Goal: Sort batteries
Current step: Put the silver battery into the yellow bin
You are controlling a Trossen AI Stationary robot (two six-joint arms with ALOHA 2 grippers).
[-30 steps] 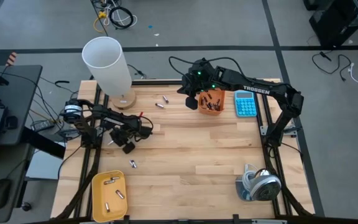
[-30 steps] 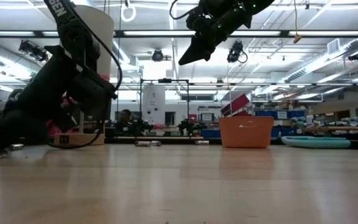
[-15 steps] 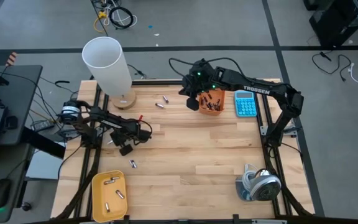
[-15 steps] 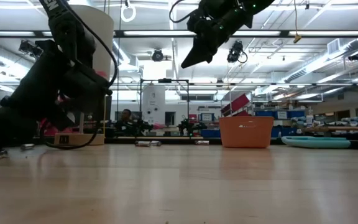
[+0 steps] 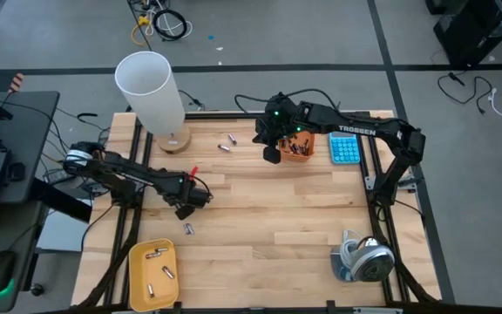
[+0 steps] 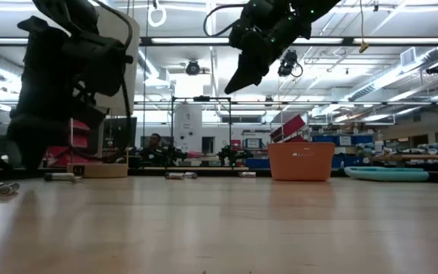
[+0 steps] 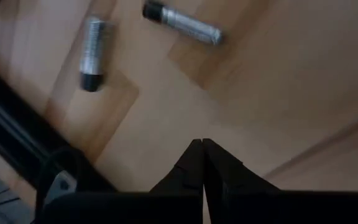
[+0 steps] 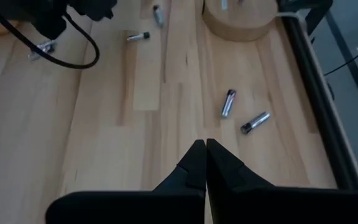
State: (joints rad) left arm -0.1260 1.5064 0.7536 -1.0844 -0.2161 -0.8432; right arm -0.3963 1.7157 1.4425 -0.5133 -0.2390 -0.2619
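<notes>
— Where am I against the lamp?

— I see your left gripper in front of its base, right gripper beside the orange bin. Two batteries lie ahead (untouched).

— Both claws look pinched together, empty. I'd open wide, straddle one cell, descend squarely.

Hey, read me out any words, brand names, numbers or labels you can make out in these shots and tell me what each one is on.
"TROSSEN": in white letters on the right arm, in the high view.
Blue calculator: its key markings are too small to read.
Orange bin: a faint pale mark on its front in the low view, too blurred to read.
Batteries: no readable print.
</notes>
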